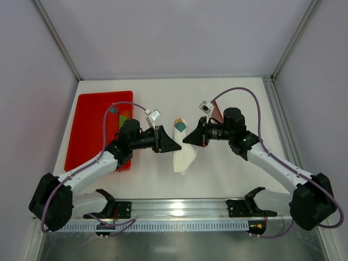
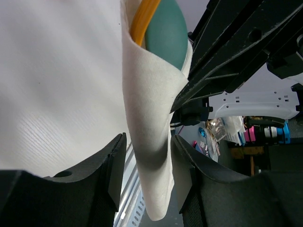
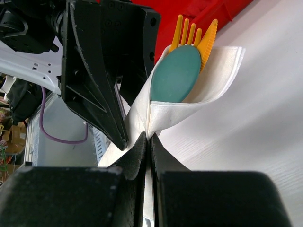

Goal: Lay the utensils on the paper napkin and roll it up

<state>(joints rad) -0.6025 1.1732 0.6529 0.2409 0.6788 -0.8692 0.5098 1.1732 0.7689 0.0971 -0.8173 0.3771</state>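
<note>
While the right gripper [image 3: 147,139] pinches the paper napkin [image 3: 215,71] closed around the utensils [image 3: 175,75], the left gripper [image 2: 147,149] straddles it, grip unclear; a gentle squeeze should hold the roll tight.

One paper napkin [image 1: 184,155]; three utensils [image 1: 180,126]: teal spoon [image 3: 176,74], orange fork [image 3: 182,33], orange knife [image 3: 208,40]; one red tray [image 1: 92,128].

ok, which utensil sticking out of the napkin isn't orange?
The spoon: its bowl is teal and sits in front. The fork and the serrated knife behind it are both orange. All three poke out of the white napkin.
</note>
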